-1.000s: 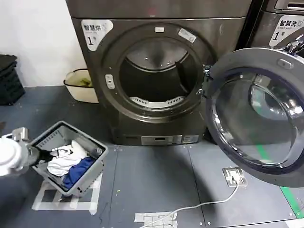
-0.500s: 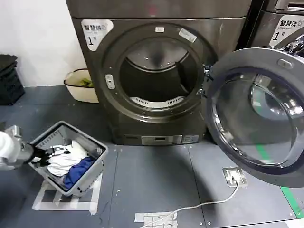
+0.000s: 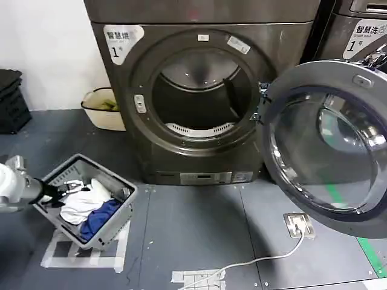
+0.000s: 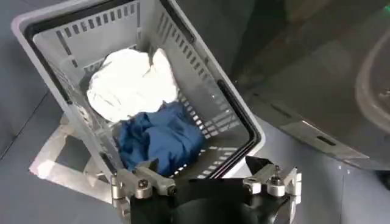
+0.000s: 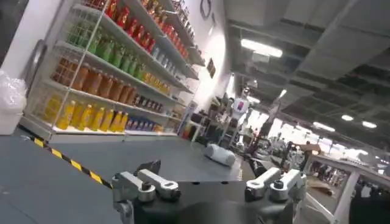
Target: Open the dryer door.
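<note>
The door (image 3: 329,145) stands fully open, swung out to the right of the dryer (image 3: 205,90) on its hinge (image 3: 262,99), grey inner face and glass toward the head camera. Its lower rim hangs over the floor (image 3: 199,229) near a floor socket (image 3: 298,225) with a white cable (image 3: 254,261). The drum opening (image 3: 199,93) is uncovered — dark inside, with a pale lint grille at its lower edge. A second machine (image 3: 357,30) stands behind the open door.

The left gripper (image 3: 65,188) is low at the left, over the near rim of a grey basket (image 3: 118,226) that rests on the floor on a taped square. In the left wrist view the gripper (image 4: 207,176) has its fingers (image 4: 143,182) spread wide and holding nothing; the basket (image 4: 244,122) lies just beyond them, with a white cloth (image 4: 131,82) and a blue cloth (image 4: 161,137) inside.

The right gripper (image 5: 207,182) is well away from the dryer, pointed at a room with shelves of bottles (image 5: 103,67). Its fingers (image 5: 149,185) are likewise spread wide and empty.

A cream tub (image 3: 103,109) sits on the floor left of the dryer, against the wall.
</note>
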`<state>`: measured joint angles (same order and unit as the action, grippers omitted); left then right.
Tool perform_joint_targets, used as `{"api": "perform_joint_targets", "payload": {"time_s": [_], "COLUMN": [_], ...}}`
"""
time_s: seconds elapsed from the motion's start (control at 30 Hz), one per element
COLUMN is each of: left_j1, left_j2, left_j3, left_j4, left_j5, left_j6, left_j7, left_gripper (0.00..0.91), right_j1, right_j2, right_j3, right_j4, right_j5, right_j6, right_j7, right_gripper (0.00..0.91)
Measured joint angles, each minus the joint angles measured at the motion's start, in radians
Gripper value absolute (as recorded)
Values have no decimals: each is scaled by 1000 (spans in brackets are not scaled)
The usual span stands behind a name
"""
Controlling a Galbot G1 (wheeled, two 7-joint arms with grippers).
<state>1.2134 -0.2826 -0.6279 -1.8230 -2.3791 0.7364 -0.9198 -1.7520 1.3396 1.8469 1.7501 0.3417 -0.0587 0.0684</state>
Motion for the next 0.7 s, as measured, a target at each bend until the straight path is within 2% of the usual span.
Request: {"api": "perform_joint_targets", "payload": {"time_s": [0.7], "left_j1": [-22], "left_j2": [-1], "left_j3": [7], "left_j4": [27], "left_j5": [-46], "left_j6": [0], "left_j7": [-2], "left_gripper": [907], "right_j1": [2], "right_j2": [3], "right_j3": [-3], "right_j4": [3], "right_j5": [2], "right_j6": [10], "right_j7": [-2], "right_gripper": [907]}}
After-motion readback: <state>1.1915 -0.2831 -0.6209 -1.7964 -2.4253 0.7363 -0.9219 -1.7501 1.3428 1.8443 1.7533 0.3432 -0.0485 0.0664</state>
